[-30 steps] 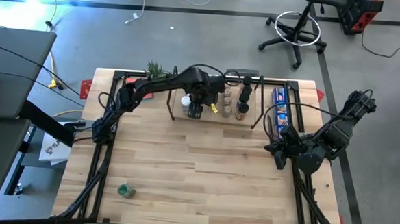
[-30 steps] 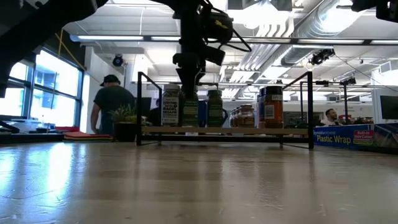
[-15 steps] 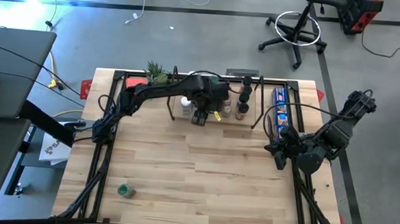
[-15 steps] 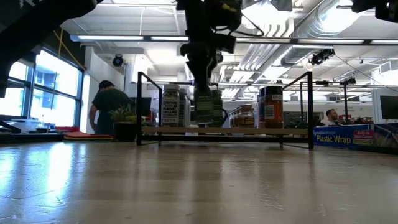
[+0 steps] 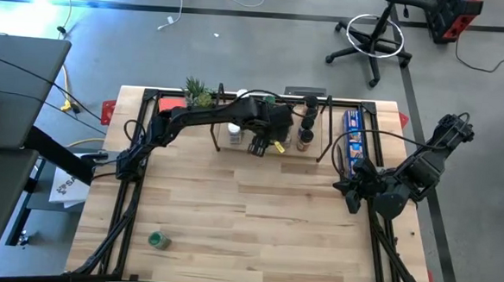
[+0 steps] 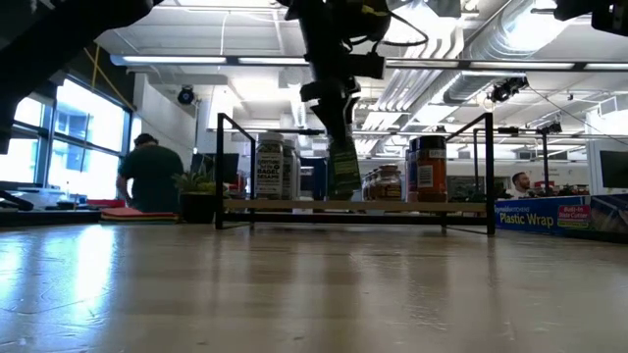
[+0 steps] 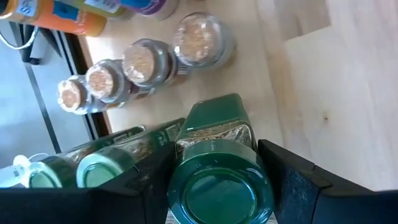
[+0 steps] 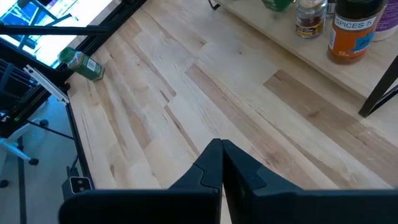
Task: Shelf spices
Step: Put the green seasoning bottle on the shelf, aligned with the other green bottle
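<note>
The shelf point(image 5: 320, 153) stands at the table's far edge, with its board point(image 6: 294, 206) showing in the low view. On it stand spices: a white-topped jar point(image 5: 233, 133), dark jars point(image 5: 308, 118), clear-topped jars point(image 7: 143, 62) and an orange jar point(image 6: 427, 167). My left gripper point(image 7: 221, 180) is over the shelf's middle, shut on a green-lidded spice jar point(image 6: 343, 167). Two more green-lidded jars point(image 7: 96, 174) stand beside it. Another green jar point(image 5: 159, 239) lies on its side near the table's front left. My right gripper point(image 8: 222, 155) hangs shut above the table's right side, holding nothing. My left gripper pinches the green-lidded jar between its two fingers point(image 7: 292, 180), at the top of the jar just under its green cap point(image 7: 221, 186). The fingers come from above, slanting down. The jar hangs tilted below them, its bottom point(image 6: 345, 193) close over the shelf board; whether it touches, I cannot tell.
A long blue box point(image 5: 352, 138) lies right of the shelf, and a small potted plant point(image 5: 196, 90) stands at its left end. The shelf's black side rails point(image 6: 489, 172) rise at both ends. A person point(image 6: 147, 176) moves in the room behind.
My left gripper has carried the green-lidded jar along the shelf toward the table's right edge, away from the white-topped jar. The jar, upright a second ago, now hangs tilted. The person in the background has walked left.
</note>
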You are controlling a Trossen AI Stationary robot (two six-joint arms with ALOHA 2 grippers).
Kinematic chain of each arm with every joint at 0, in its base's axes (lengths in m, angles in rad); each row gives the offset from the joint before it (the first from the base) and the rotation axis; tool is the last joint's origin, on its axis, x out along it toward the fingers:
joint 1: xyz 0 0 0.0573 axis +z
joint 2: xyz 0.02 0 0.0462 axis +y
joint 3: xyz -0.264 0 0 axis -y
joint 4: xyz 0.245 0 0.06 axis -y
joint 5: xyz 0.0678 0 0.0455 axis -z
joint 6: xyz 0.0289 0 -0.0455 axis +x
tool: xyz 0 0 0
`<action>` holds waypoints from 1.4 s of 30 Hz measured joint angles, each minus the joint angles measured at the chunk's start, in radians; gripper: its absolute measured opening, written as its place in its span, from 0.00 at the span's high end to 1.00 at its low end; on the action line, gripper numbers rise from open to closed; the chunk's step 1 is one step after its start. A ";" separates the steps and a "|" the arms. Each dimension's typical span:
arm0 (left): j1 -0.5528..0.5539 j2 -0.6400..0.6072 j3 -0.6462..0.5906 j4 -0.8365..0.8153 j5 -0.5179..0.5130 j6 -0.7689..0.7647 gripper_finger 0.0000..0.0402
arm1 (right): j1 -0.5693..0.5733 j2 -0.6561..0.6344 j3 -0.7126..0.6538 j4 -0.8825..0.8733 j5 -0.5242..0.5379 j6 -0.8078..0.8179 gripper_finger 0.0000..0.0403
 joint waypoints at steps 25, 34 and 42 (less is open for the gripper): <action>0.028 -0.001 0.000 0.024 -0.164 -0.008 0.34 | 0.000 0.000 0.000 0.011 -0.006 0.000 1.00; -0.029 -0.011 0.081 -0.040 -0.289 -0.114 0.34 | 0.000 0.000 0.000 0.011 -0.006 0.000 1.00; -0.143 -0.134 0.120 -0.205 -0.151 -0.507 0.34 | 0.000 0.000 0.000 0.007 0.004 -0.003 1.00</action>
